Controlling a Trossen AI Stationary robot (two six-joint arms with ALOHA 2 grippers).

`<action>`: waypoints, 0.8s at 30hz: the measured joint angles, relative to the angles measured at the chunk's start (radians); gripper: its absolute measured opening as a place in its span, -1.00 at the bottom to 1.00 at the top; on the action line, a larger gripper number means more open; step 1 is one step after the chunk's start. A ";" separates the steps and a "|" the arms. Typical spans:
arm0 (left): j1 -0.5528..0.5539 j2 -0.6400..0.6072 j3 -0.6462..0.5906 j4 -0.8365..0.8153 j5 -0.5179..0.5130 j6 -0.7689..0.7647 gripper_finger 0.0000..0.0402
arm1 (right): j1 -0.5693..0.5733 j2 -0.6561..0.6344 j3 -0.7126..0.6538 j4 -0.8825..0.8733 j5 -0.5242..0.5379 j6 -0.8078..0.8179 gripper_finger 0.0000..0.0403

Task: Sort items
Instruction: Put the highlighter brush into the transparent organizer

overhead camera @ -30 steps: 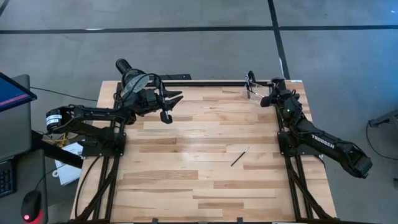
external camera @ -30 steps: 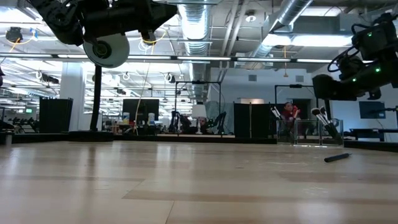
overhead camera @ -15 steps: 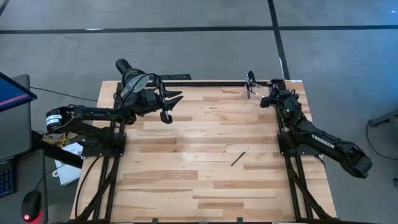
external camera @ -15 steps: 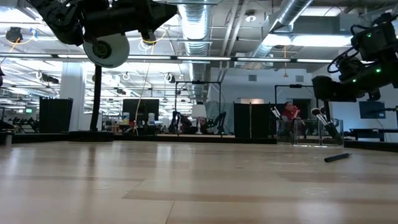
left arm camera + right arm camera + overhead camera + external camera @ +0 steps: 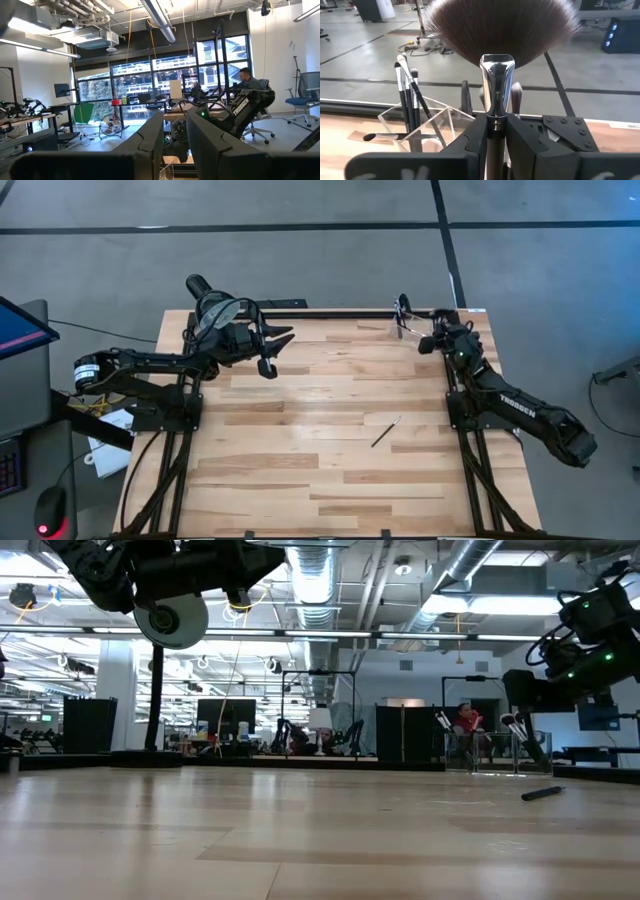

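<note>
My right gripper (image 5: 428,340) hovers at the table's far right, beside the clear container (image 5: 402,315), and is shut on the wide black fan brush (image 5: 496,30). In the right wrist view the container (image 5: 440,122) stands just ahead, with several slim dark brushes (image 5: 407,95) leaning upright in it. One more dark brush (image 5: 386,431) lies flat on the wood right of centre, also visible in the low view (image 5: 543,794). My left gripper (image 5: 274,350) waits open, raised over the far left of the table. My right gripper pinches the fan brush between its two fingers (image 5: 475,137) on the dark handle (image 5: 495,142), just below the silver ferrule (image 5: 496,82). The brush stands upright across the fingers, its fan head above them. It is lifted clear of the table.
The arm bases stand at the table's left (image 5: 160,405) and right (image 5: 470,410) edges. A black rail (image 5: 330,313) runs along the far edge. Bare wood (image 5: 300,470) stretches across the middle and near side. A person (image 5: 465,720) sits in the room beyond.
My right gripper has sunk slightly beside the container, still shut on the fan brush. The left arm and the brush on the table have stayed put.
</note>
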 joint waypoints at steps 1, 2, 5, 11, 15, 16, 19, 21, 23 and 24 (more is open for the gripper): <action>0.000 0.000 0.000 0.000 0.000 0.000 -0.59 | -0.006 0.000 0.001 0.000 -0.014 0.000 -0.74; 0.000 0.000 0.000 0.000 0.000 0.000 -0.59 | -0.012 0.000 0.001 0.000 -0.022 0.000 -0.74; 0.000 0.000 0.000 0.000 0.000 0.000 -0.59 | -0.025 0.000 0.002 -0.004 -0.042 0.007 -0.73; 0.000 0.000 0.000 0.000 0.000 0.000 -0.59 | -0.066 0.013 0.028 -0.065 -0.131 0.018 -0.70; 0.000 0.000 0.000 0.000 0.000 0.000 -0.59 | -0.097 0.068 0.046 -0.092 -0.159 0.034 -0.69; 0.000 0.000 0.000 0.000 0.000 0.000 -0.59 | -0.102 0.083 0.047 -0.082 -0.162 0.034 -0.69; 0.000 0.000 0.000 0.000 0.000 0.000 -0.59 | -0.108 0.127 0.048 -0.049 -0.178 0.034 -0.69; 0.000 0.000 0.000 0.000 0.000 0.000 -0.59 | -0.108 0.155 0.054 -0.042 -0.178 0.035 -0.69; 0.000 0.000 0.000 0.000 0.000 0.000 -0.59 | -0.108 0.181 0.067 -0.042 -0.179 0.035 -0.70; 0.000 0.000 0.000 0.000 0.000 0.000 -0.59 | -0.107 0.192 0.072 -0.037 -0.178 0.035 -0.70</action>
